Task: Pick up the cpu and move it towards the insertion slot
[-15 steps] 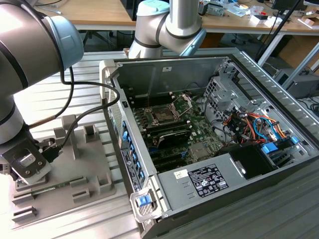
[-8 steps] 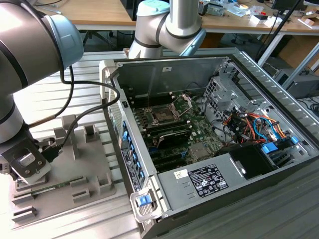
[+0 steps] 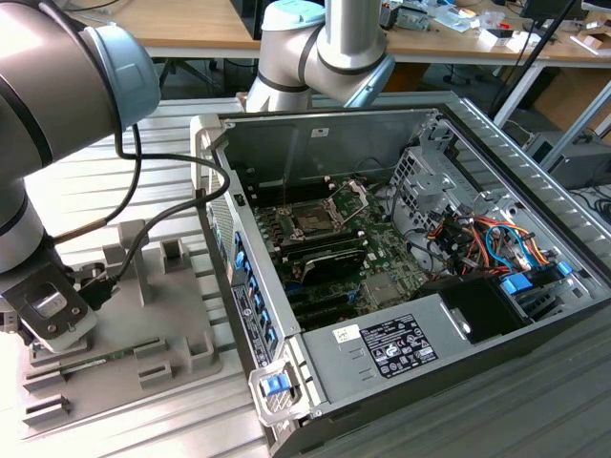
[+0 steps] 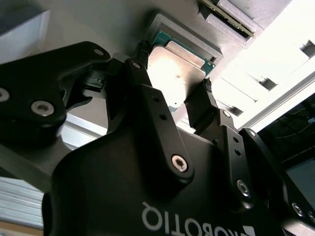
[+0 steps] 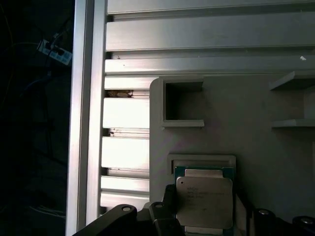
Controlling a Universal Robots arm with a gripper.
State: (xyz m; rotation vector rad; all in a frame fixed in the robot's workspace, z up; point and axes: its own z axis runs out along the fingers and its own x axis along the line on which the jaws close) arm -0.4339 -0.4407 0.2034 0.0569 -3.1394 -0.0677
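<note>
In both wrist views the cpu [image 5: 204,199] [image 4: 176,66], a flat square chip with a silvery top and green rim, lies in a walled pocket of the grey plastic tray [image 5: 256,98]. My gripper [image 5: 204,216] [image 4: 173,73] straddles it, black fingertips [image 4: 143,61] pressed against two opposite edges. In the exterior view the arm's wrist [image 3: 52,310] hangs low over that tray [image 3: 181,315] at the exterior view's left. The insertion slot [image 3: 315,219], a dark socket with a silver frame and raised bracket, sits on the motherboard inside the open computer case, near the exterior view's middle.
The case's tall side wall [image 3: 229,258] stands between the tray and the motherboard. Upright tray posts [image 3: 134,253] rise beside the wrist. A drive cage and coloured cables [image 3: 477,234] crowd the case's far side. Ribbed aluminium table [image 5: 128,113] borders the tray.
</note>
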